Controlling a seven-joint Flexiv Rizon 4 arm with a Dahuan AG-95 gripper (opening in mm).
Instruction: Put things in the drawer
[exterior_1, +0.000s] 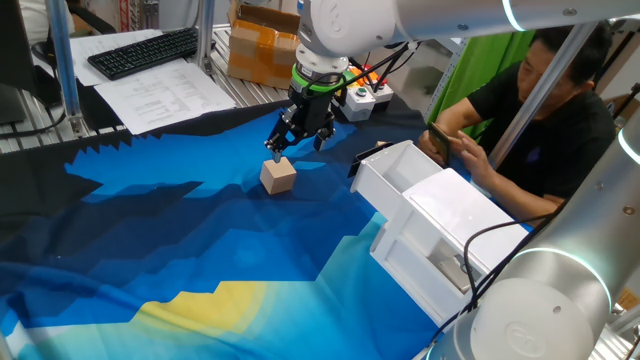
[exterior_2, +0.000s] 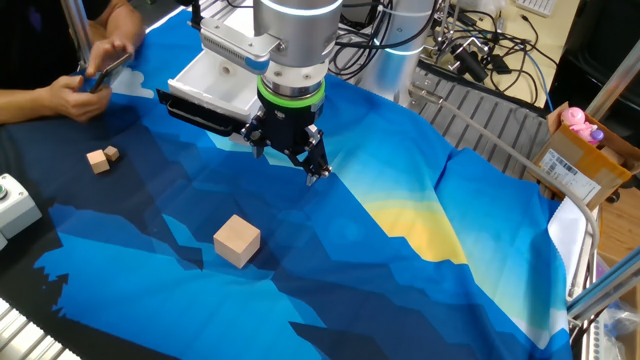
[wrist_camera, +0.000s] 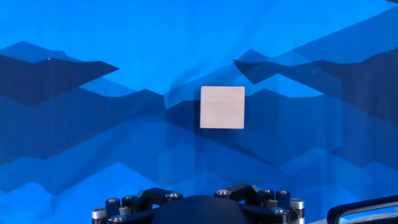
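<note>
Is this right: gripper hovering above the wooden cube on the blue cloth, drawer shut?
Not quite. The drawer is pulled open, as one fixed view shows. The rest holds: the gripper hovers above the wooden cube, not touching it, on the blue cloth.

One fixed view looks down from a raised spot at one side of the table, across the blue cloth (exterior_1: 150, 230) toward a keyboard (exterior_1: 145, 50) and cardboard box (exterior_1: 262, 45) at the far edge, with the white drawer (exterior_1: 395, 180) at the right.

The other fixed view faces back from the opposite side, also high and angled down, so the drawer (exterior_2: 215, 80) sits at the far edge behind the arm.

Both fixed views take in the cube (exterior_1: 279, 176) on the cloth and the gripper (exterior_1: 297, 133) above it.

The hand view sits closest, looking almost straight down at the cube (wrist_camera: 222, 107), which is seen square-on, with the hand's own hardware along the bottom edge.
</note>
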